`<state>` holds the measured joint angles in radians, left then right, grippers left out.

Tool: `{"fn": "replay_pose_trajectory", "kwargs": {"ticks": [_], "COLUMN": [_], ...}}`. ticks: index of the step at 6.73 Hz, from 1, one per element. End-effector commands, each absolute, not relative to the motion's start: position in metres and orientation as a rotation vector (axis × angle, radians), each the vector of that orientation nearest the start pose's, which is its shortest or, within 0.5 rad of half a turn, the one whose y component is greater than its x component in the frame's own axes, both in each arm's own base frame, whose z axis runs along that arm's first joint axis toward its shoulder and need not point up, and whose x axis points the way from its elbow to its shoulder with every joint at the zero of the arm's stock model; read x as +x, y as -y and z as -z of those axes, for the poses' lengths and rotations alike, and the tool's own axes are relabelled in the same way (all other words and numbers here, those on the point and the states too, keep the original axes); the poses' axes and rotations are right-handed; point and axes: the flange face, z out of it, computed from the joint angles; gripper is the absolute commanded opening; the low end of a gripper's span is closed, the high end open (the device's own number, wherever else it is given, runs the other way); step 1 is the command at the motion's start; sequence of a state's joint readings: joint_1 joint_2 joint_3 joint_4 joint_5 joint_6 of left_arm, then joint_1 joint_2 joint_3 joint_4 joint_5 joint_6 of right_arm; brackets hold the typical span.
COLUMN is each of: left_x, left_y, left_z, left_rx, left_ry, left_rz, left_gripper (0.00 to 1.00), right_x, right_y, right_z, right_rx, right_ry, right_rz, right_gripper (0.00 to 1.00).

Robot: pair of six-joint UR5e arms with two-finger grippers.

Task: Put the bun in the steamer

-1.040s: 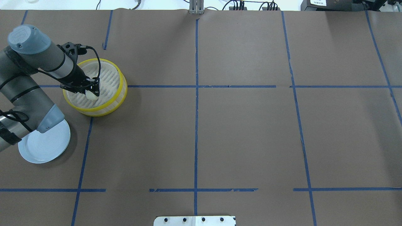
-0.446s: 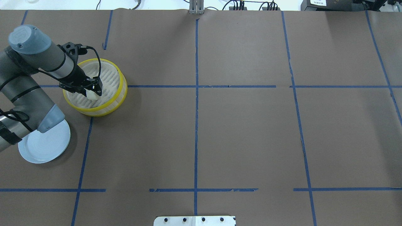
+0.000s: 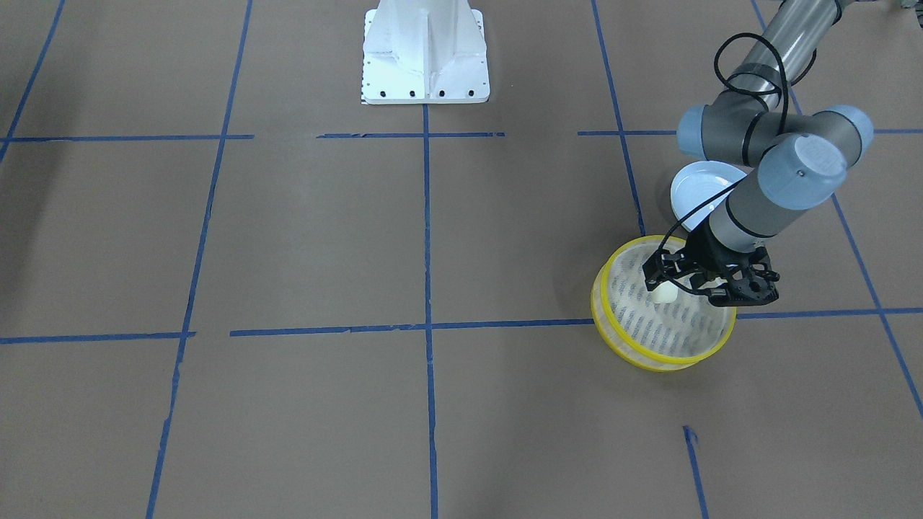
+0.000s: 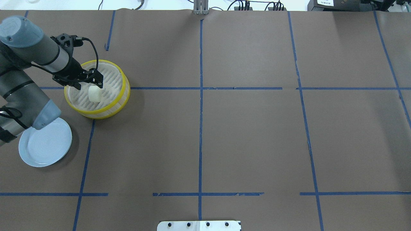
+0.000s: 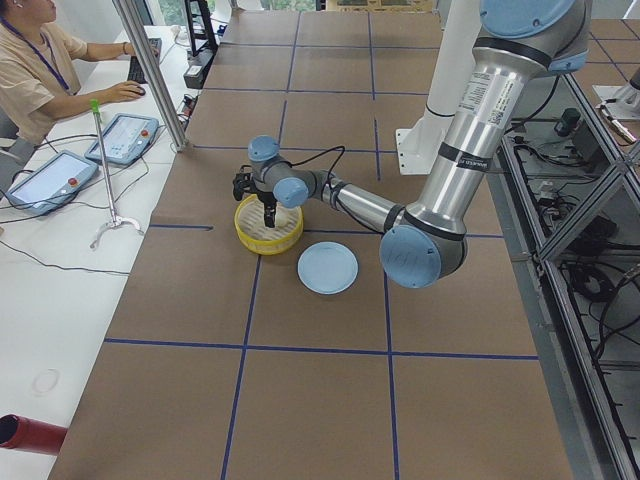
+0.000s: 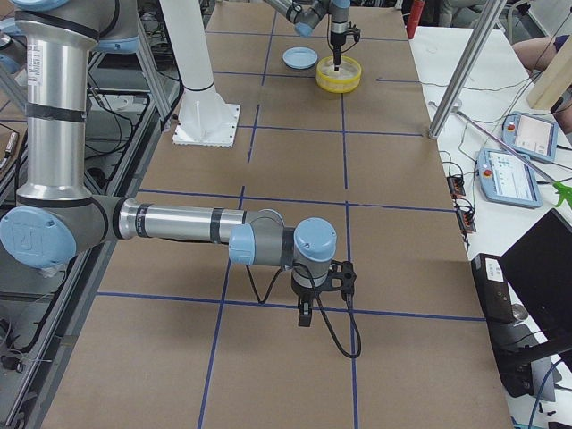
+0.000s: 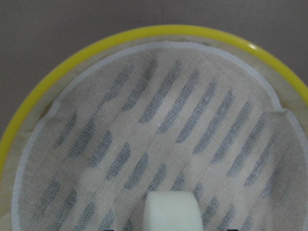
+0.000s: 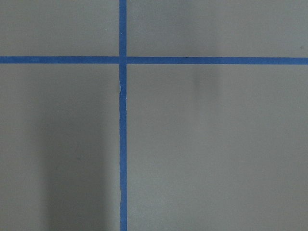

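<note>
The bun (image 4: pixel 94 94) is a small cream-white lump lying on the slatted bottom of the yellow-rimmed steamer (image 4: pixel 126 84), free of the fingers. It also shows in the left wrist view (image 7: pixel 173 211) and the front view (image 3: pixel 665 293). My left gripper (image 4: pixel 90 83) hangs open just above the bun, inside the steamer's rim (image 3: pixel 652 360). My right gripper (image 6: pixel 304 313) shows only in the exterior right view, low over bare table far from the steamer; it is open.
A pale blue round plate (image 4: pixel 45 146) with nothing on it lies near the steamer, partly under my left arm's elbow. Brown paper with blue tape lines covers the table. The white robot base (image 3: pixel 425 54) stands mid-table at the robot's side.
My left gripper has let go of the bun and risen, drawing back a little. The bun now lies on the steamer's bottom.
</note>
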<state>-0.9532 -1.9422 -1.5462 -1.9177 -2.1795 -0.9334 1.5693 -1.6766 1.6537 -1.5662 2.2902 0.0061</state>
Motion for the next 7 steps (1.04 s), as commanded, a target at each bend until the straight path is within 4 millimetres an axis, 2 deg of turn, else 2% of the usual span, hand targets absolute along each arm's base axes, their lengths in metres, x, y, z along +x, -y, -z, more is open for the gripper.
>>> {"fn": "replay_pose_trajectory", "kwargs": {"ticks": [1, 2, 3, 4, 6, 7], "left_x": [0.211, 0.134, 0.100, 0.032, -0.047, -0.087], "left_y": [0.598, 0.599, 0.591, 0.579, 0.541, 0.520], "left_z": [-0.382, -0.394, -0.423, -0.461, -0.549, -0.615], "left_rx": [0.162, 0.234, 0.184, 0.197, 0.221, 0.166], "left_ry": [-0.872, -0.845, -0.875, -0.854, -0.774, -0.757], "left_rz": [0.172, 0.172, 0.104, 0.095, -0.032, -0.016], "left_gripper": [1.00, 1.00, 1.00, 1.00, 1.00, 1.00], "right_x": [0.067, 0.067, 0.067, 0.067, 0.067, 0.067], "right_y": [0.446, 0.446, 0.446, 0.446, 0.446, 0.446], "right_z": [-0.671, -0.671, -0.671, -0.671, -0.671, -0.671], "right_rx": [-0.020, -0.020, -0.020, -0.020, -0.020, -0.020], "right_ry": [0.719, 0.719, 0.719, 0.719, 0.719, 0.719], "right_rz": [-0.011, -0.011, -0.011, -0.011, -0.011, -0.011], "right_gripper": [1.00, 1.00, 1.00, 1.00, 1.00, 1.00]}}
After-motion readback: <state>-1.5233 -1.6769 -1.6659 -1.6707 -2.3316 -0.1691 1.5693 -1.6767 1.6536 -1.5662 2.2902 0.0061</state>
